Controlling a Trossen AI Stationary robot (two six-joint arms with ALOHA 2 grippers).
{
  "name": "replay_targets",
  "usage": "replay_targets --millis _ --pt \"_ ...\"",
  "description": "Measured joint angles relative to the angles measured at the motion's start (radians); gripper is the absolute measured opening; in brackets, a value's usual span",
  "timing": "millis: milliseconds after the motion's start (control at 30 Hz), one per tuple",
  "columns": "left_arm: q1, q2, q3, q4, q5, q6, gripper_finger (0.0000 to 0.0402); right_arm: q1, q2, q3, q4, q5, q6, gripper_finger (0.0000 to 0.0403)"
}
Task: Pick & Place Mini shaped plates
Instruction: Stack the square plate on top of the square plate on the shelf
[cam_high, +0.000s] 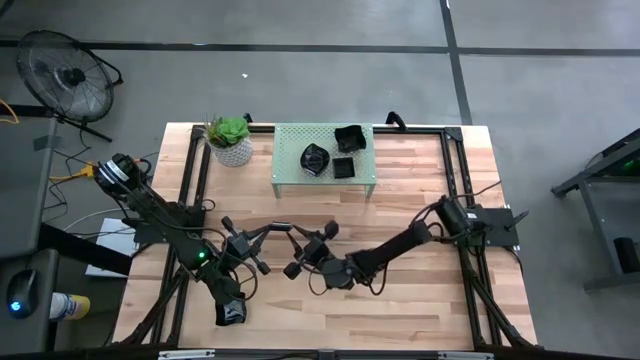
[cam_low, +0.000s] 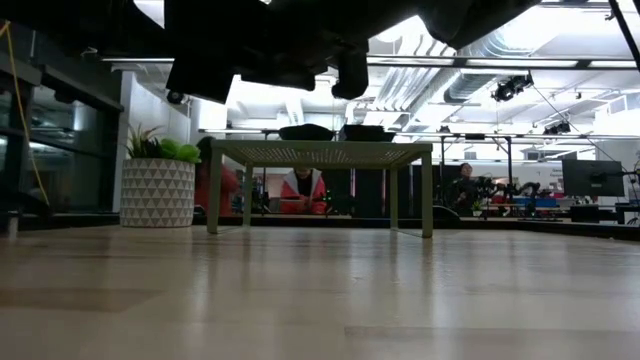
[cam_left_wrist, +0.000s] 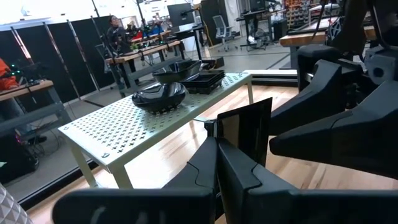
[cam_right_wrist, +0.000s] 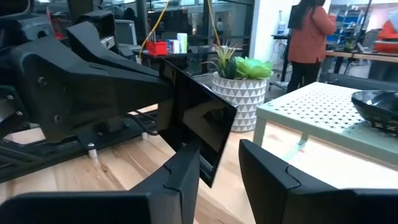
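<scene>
The left gripper (cam_high: 264, 230) and the right gripper (cam_high: 297, 262) meet above the middle of the table, both arms stretched inward and raised off the surface. The left gripper's fingers (cam_left_wrist: 233, 162) are clamped together. The right gripper's fingers (cam_right_wrist: 273, 177) stand parted, pointing toward the left arm.

Overhead, table-level, two wrist cams (close)

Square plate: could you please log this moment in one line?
left claw shut on square plate | right claw open astride it | stand: three plates
</scene>
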Motion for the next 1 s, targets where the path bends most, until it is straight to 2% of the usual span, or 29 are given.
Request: replay_targets --millis 300,1000 --pt "0.000 0.000 0.000 0.000 0.000 0.000 0.0000 0.006 0.000 0.000 0.002 0.014 -0.008 0.0094" --pt "0.000 0.000 0.000 0.000 0.001 0.000 0.0000 -0.006 0.000 0.000 0.025 0.000 -0.011 0.0094"
